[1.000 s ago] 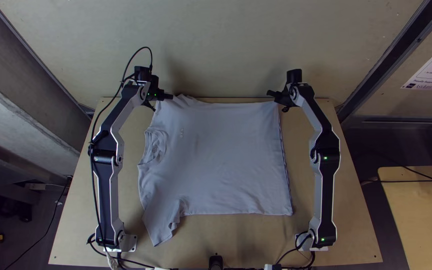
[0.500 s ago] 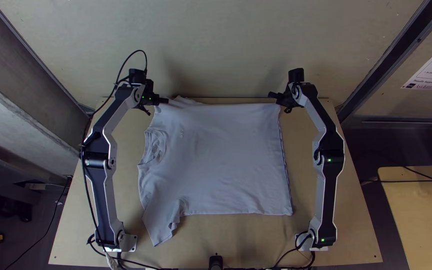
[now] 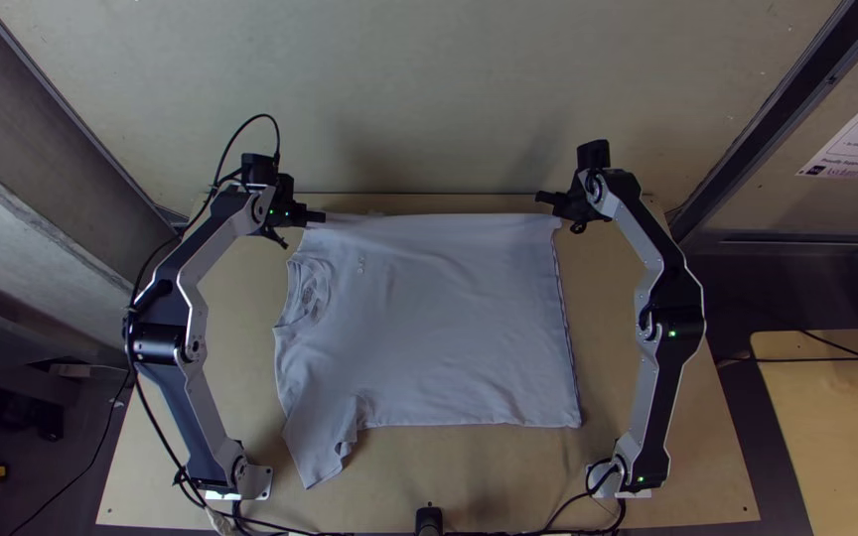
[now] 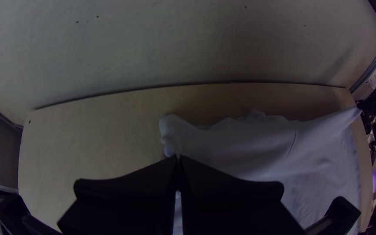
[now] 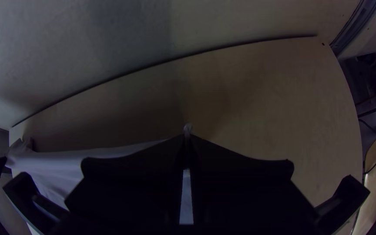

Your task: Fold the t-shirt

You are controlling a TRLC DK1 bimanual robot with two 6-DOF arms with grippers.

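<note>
The pale grey t-shirt [image 3: 439, 318] lies spread sideways, its collar toward the left arm and its hem toward the right arm; one sleeve points to the near edge. At its far left corner is my left gripper [image 3: 318, 217], shut on the cloth. My right gripper [image 3: 546, 200] is shut on the far hem corner. The far edge between them looks lifted and fairly straight. In the left wrist view, bunched cloth [image 4: 223, 139] pokes out past my left gripper [image 4: 178, 161]. In the right wrist view a small tip of cloth [image 5: 187, 128] stands at my right gripper [image 5: 187, 141].
The wooden table [image 3: 489, 467] reaches beyond the shirt on every side. A pale wall or panel [image 3: 449, 89] rises behind its far edge. A black cable loops over the left arm, and cables run along the near edge.
Both grippers have come toward the near side with the cloth's far edge, the left one also drifting left. The shirt's near part has stayed in place.
</note>
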